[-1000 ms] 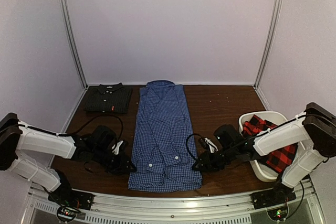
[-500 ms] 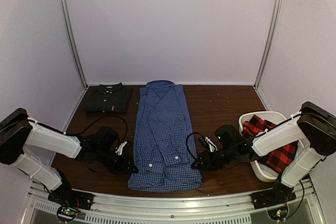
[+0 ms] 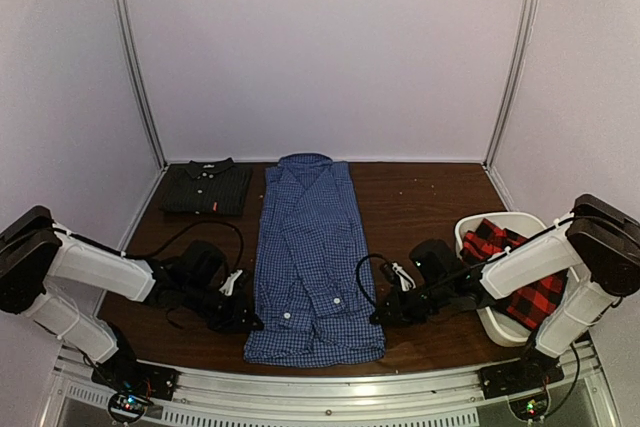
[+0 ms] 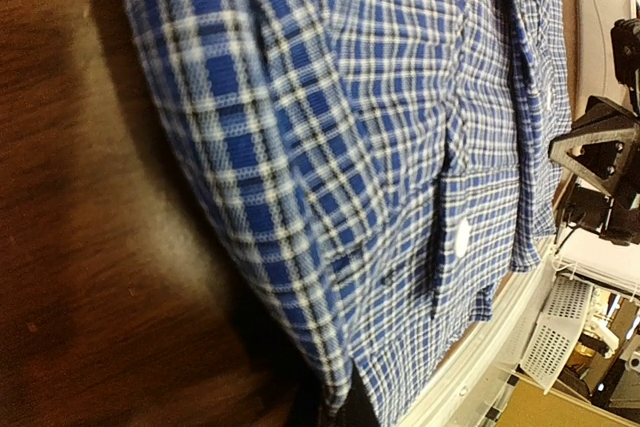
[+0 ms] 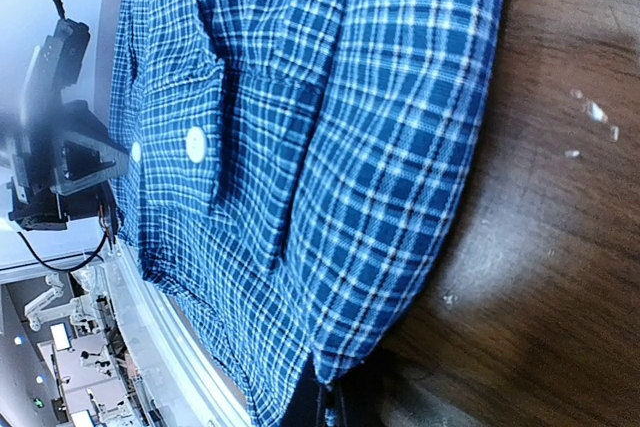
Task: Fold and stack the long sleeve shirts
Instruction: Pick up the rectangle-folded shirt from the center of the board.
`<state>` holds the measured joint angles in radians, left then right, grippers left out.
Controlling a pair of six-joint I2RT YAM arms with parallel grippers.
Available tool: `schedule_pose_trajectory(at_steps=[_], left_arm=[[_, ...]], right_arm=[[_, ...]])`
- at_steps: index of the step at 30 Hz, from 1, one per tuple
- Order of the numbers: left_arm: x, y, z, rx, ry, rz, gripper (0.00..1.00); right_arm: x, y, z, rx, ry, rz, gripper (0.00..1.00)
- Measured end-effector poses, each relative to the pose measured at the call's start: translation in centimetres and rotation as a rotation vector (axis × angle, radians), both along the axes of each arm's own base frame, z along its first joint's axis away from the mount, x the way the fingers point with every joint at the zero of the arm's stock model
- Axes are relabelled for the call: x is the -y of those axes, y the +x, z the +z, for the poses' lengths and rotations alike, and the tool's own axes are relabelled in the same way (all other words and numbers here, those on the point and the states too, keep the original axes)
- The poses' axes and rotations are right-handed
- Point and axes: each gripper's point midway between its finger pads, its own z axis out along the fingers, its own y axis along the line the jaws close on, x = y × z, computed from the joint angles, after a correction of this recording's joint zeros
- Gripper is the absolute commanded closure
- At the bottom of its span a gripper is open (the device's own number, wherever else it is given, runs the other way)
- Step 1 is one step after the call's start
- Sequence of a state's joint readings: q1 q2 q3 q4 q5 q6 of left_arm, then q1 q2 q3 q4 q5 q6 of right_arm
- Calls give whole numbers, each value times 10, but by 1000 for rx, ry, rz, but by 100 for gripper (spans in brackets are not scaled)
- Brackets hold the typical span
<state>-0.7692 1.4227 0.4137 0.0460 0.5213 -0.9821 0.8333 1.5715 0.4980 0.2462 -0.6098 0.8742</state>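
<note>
The blue gingham shirt (image 3: pixel 310 257) lies flat lengthwise mid-table, collar at the far end and sleeves folded in. It fills the left wrist view (image 4: pixel 380 147) and the right wrist view (image 5: pixel 300 147). My left gripper (image 3: pixel 248 320) is at the shirt's lower left edge and looks shut on that edge (image 4: pixel 335 412). My right gripper (image 3: pixel 381 315) is at the lower right edge and pinches the cloth there (image 5: pixel 328 402). The dark charcoal shirt (image 3: pixel 205 187) lies folded at the far left. The red-and-black plaid shirt (image 3: pixel 520 267) sits crumpled in the tub.
The white plastic tub (image 3: pixel 480 227) stands at the right by the right arm. A metal rail (image 3: pixel 320 387) runs along the table's near edge, just below the shirt hem. Walls close in the back and both sides.
Both grippers have shifted slightly at the blue shirt's lower edges, the left one moving in toward the cloth. The shirts have not moved.
</note>
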Motion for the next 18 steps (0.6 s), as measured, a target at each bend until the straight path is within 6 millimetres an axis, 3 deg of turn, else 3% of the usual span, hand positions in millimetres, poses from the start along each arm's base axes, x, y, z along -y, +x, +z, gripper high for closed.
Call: schedule_pose_trajectory(at_steps=[2,7,18], left_arm=[[0,0,1,3,-3,0,100],[2,0,5,8,-18,-5,100],[4,0,9,12,-37,-8,100]], right_arm=[[0,0,1,2,2,0,89],[-1,0,2,4,5,4,65],[-9,13,7,-7,64,-39,63]])
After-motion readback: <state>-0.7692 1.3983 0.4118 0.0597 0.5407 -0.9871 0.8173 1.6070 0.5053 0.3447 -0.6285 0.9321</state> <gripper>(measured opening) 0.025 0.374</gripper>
